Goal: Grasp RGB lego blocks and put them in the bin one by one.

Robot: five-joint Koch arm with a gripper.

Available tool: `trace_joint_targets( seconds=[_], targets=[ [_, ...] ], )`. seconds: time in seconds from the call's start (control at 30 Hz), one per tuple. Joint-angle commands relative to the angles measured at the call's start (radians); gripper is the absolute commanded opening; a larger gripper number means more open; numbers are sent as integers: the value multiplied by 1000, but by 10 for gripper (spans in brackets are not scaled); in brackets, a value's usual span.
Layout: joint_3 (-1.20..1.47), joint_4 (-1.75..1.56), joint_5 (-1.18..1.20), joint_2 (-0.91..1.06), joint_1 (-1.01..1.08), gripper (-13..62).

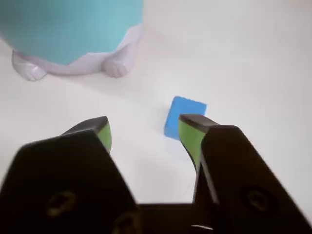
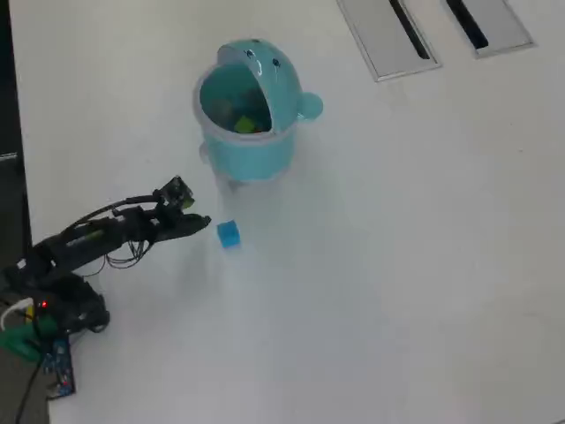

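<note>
Hovering low over the white table (image 2: 397, 265), the arm's gripper (image 1: 144, 127) had its two green-tipped jaws spread apart with nothing between them, as we saw in the wrist view. We noted the blue block (image 1: 183, 116) lying on the table just ahead of the jaws, its near corner tucked behind the tip of the right-hand jaw in that view; we could not tell whether the tip touched it. In the overhead view the gripper (image 2: 196, 223) pointed toward the right of the picture, and the blue block (image 2: 229, 234) sat just beside its tip, below the bin (image 2: 256, 150). We saw the bin, round and light teal, standing upright near the top centre of that view, its domed lid (image 2: 265, 60) swung back so that the two dark dot eyes faced up, and a small knob (image 2: 310, 107) jutting from its right side. Inside the open bin we made out a yellow-green block (image 2: 248, 124) resting on the bottom; what else lay there was too dim for us to name. In the wrist view the bin (image 1: 68, 29) filled the upper left corner, raised on pale stubby feet (image 1: 29, 70), well clear of the blue block. Two grey slotted plates (image 2: 437, 26) lay set into the table at the top right of the overhead view.
</note>
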Motion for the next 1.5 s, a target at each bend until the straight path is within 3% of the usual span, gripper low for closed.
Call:
trace_joint_targets(
  seconds=[0.0,1.47],
  targets=[
    [-34,-72,8,-9,-12,247],
    [-167,-259,11,-374,84,243]
  ],
)
